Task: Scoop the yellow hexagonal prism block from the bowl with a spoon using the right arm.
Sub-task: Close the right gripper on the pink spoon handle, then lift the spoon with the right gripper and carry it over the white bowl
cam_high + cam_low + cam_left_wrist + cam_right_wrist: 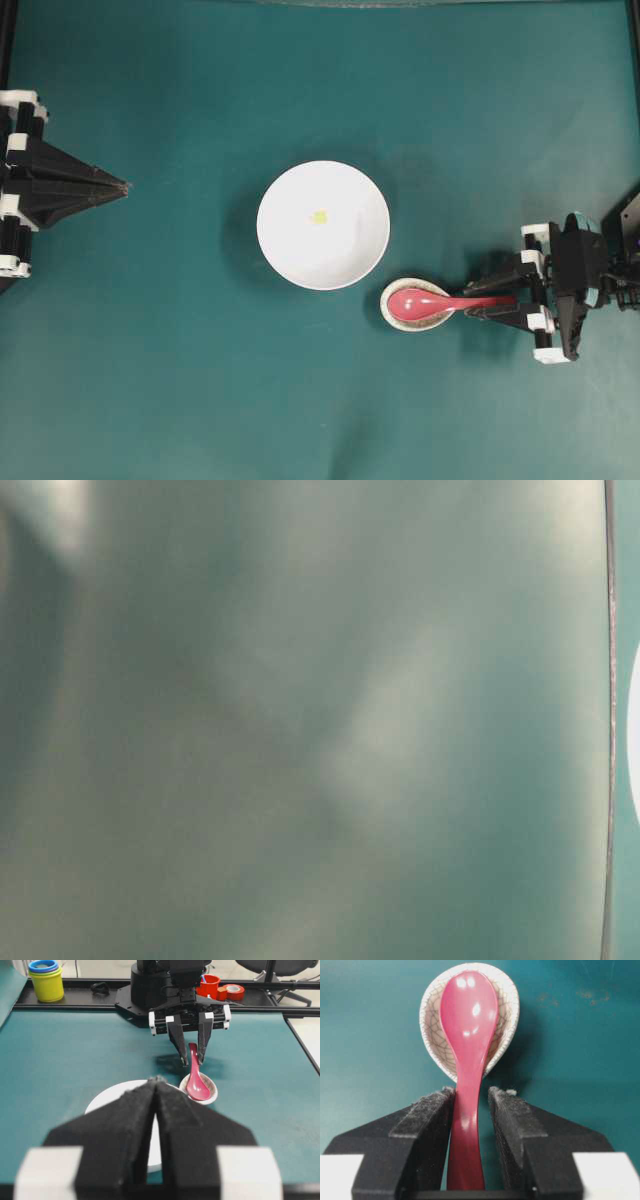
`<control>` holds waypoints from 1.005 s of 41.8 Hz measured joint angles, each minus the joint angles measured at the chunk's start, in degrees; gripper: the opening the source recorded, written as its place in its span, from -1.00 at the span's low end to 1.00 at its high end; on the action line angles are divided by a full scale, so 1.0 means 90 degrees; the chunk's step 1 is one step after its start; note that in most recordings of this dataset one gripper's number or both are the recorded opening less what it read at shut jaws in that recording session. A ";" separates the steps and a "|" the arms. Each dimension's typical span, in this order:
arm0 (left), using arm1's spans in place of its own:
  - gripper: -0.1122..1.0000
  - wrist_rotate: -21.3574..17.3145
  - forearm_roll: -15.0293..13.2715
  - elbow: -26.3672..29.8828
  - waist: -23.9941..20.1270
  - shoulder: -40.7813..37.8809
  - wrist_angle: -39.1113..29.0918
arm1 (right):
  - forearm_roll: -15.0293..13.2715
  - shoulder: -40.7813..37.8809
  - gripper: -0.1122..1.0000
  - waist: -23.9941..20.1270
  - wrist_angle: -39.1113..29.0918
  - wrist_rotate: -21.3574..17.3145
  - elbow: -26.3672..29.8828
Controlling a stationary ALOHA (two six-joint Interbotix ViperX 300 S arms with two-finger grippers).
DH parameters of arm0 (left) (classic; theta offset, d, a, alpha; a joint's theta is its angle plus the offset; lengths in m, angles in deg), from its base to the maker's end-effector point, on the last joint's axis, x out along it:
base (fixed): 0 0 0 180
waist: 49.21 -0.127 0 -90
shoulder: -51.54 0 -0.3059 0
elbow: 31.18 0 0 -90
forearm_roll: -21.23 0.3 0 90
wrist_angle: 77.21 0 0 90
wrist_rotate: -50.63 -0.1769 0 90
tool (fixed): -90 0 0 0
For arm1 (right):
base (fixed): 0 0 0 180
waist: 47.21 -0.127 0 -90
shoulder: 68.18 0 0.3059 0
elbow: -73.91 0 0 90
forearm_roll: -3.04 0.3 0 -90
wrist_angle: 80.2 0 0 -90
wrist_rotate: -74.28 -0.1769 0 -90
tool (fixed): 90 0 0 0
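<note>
Yellow hexagonal prism block (319,217), tiny and probably light, sits mid white round bowl (323,225); right gripper (472,1105) straddles the slippery-looking glossy pink spoon (467,1035)'s handle at 4 o'clock, not yet clamped.

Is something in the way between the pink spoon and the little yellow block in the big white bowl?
Nothing visible blocks it. The glossy pink-red spoon lies in the small speckled spoon rest beside the round white bowl; only the bowl's rim lies between it and the tiny yellow block.
</note>
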State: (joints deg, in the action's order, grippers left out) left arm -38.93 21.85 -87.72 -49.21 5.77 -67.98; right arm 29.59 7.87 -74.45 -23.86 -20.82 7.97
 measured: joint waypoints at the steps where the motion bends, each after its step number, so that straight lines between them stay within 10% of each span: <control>1: -0.80 0.0000 0.0000 0.0000 0.0000 0.0000 0.0000 | 0.0000 0.0000 -0.06 0.0000 0.0000 0.0010 0.0000; 42: -0.80 0.0000 0.0000 0.0000 0.0000 0.0000 0.0000 | 0.0000 0.0000 -0.25 0.0000 -0.0010 0.0010 0.0078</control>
State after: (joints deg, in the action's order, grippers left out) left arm -38.93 21.85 -87.72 -49.21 5.77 -67.98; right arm 29.59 7.87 -74.45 -23.95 -20.73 8.67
